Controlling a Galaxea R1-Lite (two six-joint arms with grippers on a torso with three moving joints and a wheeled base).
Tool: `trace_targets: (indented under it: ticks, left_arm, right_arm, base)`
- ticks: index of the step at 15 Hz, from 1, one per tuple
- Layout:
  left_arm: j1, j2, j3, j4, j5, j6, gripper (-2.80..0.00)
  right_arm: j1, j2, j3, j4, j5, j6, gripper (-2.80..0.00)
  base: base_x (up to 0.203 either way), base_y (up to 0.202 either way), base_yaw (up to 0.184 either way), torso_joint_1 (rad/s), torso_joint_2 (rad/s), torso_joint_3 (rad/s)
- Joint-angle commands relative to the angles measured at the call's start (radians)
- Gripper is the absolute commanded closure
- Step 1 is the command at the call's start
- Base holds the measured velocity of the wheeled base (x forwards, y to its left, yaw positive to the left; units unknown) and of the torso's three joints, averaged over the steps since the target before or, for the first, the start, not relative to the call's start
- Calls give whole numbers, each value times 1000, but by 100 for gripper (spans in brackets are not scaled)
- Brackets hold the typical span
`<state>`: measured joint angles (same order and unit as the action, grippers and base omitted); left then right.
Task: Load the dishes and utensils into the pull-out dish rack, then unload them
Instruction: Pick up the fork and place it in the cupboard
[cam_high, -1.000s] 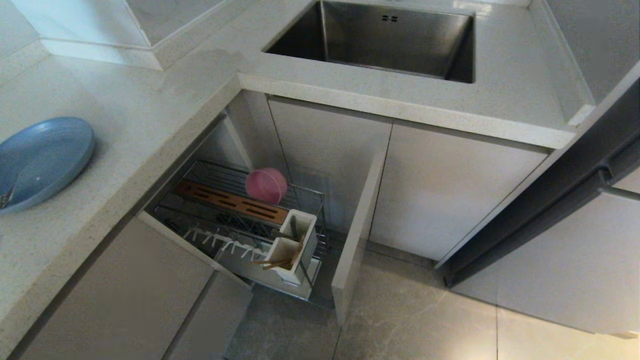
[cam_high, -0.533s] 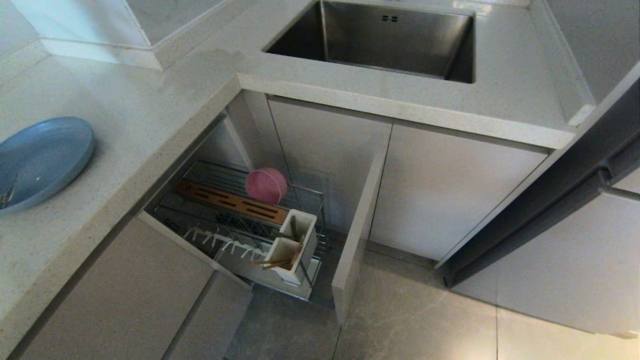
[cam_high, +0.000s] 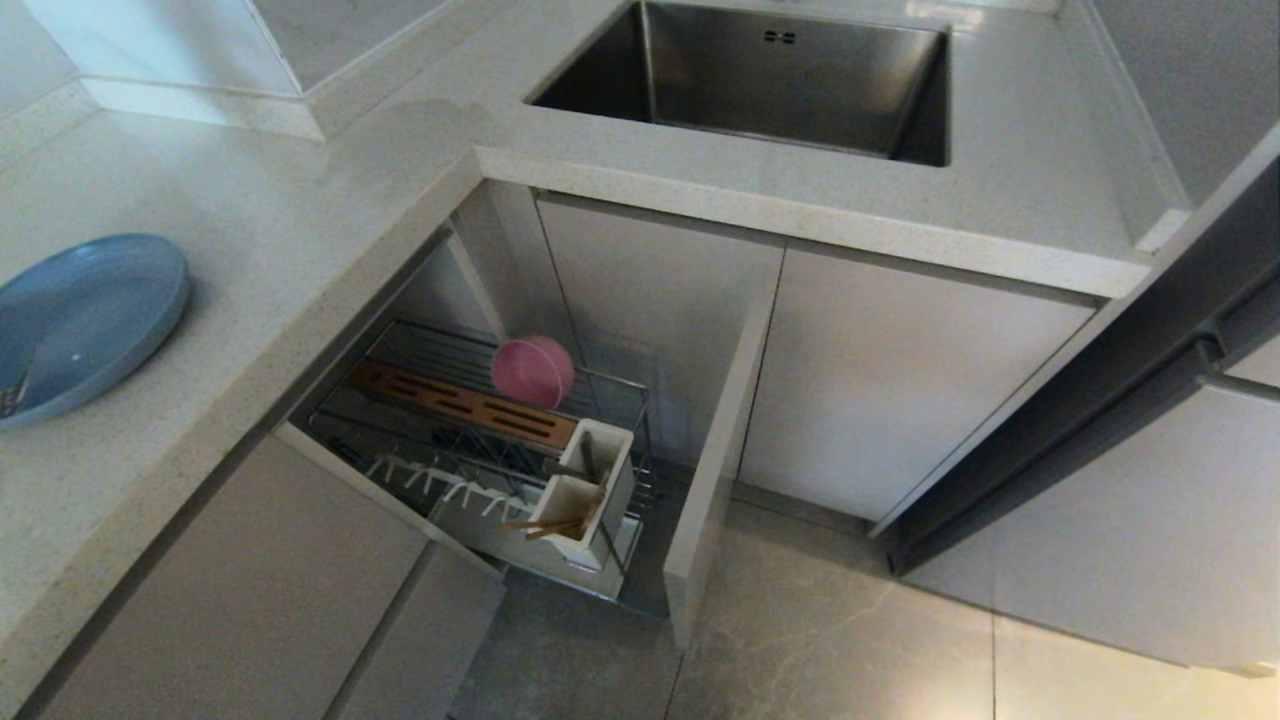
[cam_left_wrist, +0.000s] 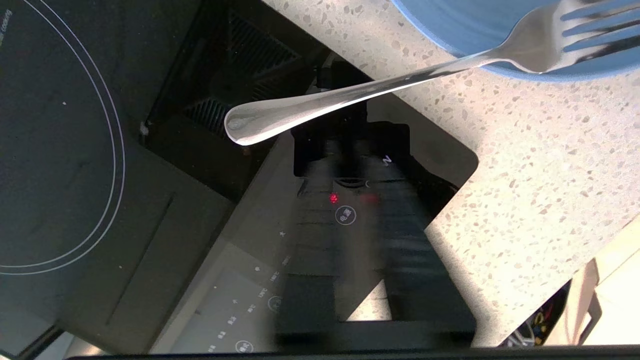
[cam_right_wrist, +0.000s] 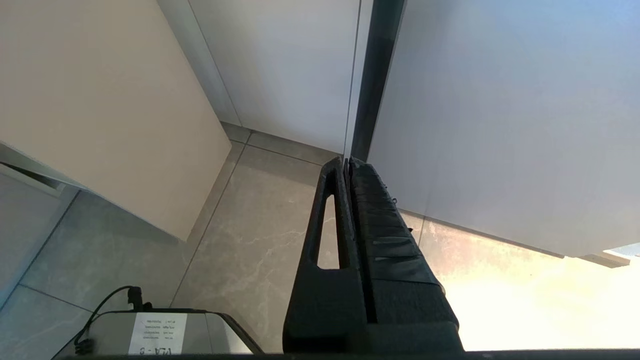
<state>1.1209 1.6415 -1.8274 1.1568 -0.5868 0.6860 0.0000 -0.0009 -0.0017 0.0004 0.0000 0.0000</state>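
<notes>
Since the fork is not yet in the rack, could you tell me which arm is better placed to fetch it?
Left: its wrist camera looks straight at the fork resting on the blue plate; the right gripper hangs shut near the floor.

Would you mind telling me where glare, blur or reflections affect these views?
Left wrist view: the fork is sharp, while the glossy black cooktop mirrors a blurred dark shape. Right wrist view: glare washes out the floor beside the right claw. Head view: unevenly lit.
</notes>
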Motion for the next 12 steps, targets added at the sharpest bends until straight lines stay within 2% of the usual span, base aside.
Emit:
trace_targets:
  ticks: [1, 7, 12]
  left_arm:
    - [-1, 1, 0, 7, -5, 4, -280]
    - [-71, 32, -16, 41, -1, 4, -280]
    - [-150, 75, -79, 30, 64, 4, -280]
  right_arm:
    - [0, 1, 0, 0, 0, 0, 0]
    - [0, 1, 0, 1, 0, 0, 0]
    - [0, 1, 0, 1, 0, 0, 0]
  base:
    - [0, 0, 0, 0, 0, 0]
    - [0, 0, 0, 0, 0, 0]
    - [0, 0, 0, 0, 0, 0]
